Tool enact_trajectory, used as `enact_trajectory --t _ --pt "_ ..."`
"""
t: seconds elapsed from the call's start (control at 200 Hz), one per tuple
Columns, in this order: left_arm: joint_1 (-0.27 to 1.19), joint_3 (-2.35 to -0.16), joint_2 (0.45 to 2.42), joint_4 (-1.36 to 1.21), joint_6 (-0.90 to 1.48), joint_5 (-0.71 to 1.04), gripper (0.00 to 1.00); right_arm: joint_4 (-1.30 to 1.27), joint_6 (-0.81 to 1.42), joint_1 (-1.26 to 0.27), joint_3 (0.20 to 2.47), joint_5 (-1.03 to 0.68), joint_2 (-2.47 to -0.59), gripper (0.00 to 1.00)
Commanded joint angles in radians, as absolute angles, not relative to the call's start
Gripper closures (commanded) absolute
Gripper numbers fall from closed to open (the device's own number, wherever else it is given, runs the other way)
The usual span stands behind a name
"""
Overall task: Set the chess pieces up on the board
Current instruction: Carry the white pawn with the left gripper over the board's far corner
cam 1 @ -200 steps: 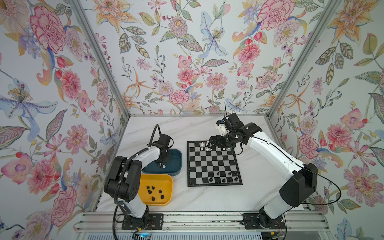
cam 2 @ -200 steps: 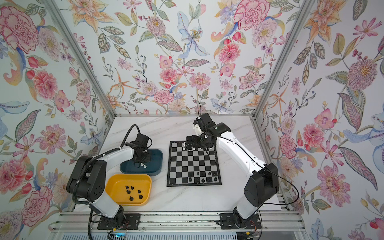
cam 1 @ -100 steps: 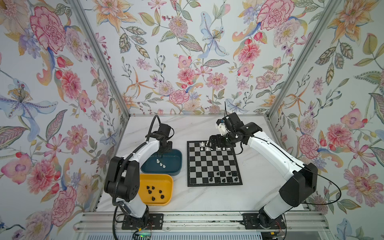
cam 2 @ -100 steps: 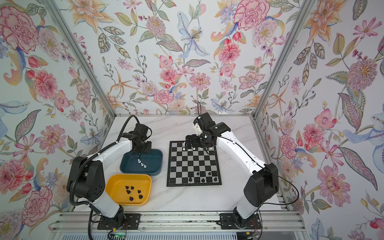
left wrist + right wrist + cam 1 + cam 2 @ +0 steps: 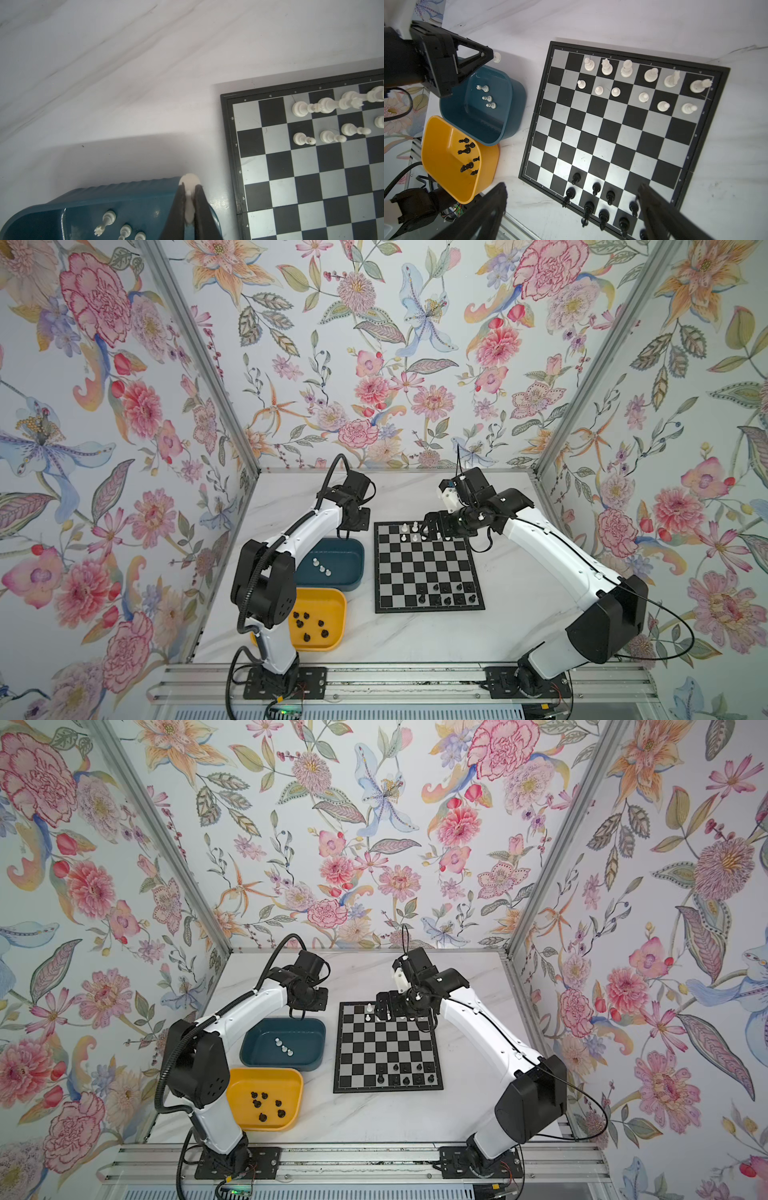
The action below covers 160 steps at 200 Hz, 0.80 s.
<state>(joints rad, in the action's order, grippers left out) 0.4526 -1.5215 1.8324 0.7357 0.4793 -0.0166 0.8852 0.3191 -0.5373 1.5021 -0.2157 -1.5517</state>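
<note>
Placing step, white side
Black-and-silver checked chessboard (image 5: 424, 568) sits mid-worktop (image 5: 415, 639); above the far rim of the teal tray (image 5: 360, 568), left pincer (image 5: 190, 185) grips a tiny white chessman (image 5: 496, 56); right pincer (image 5: 571, 187) gapes. Next, likely: stand it on a vacant far-corner square.

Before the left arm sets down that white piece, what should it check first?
1. Left gripper shut on the white piece: ok.
2. Which chessman it is: cannot tell; its shape is hidden.
3. Bare corner squares on the board for it: ok.
4. Right gripper open, apart from those squares: ok.
5. Placed white pieces upright: ok.
6. Setup finished: not ok; teal tray holds three white pieces, yellow tray black pieces.
</note>
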Motion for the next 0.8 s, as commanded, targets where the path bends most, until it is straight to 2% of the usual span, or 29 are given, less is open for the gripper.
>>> enact_trajectory --t 0.0,0.796 --pt "0.483 -1.584 1.881 0.770 0.505 0.000 1.00 0.884 0.322 -0.514 1.468 -0.204 -1.499 0.01" --pt "0.611 -1.918 2.212 0.799 0.548 0.025 1.00 0.884 0.290 -0.346 1.321 -0.278 -1.367 0.01"
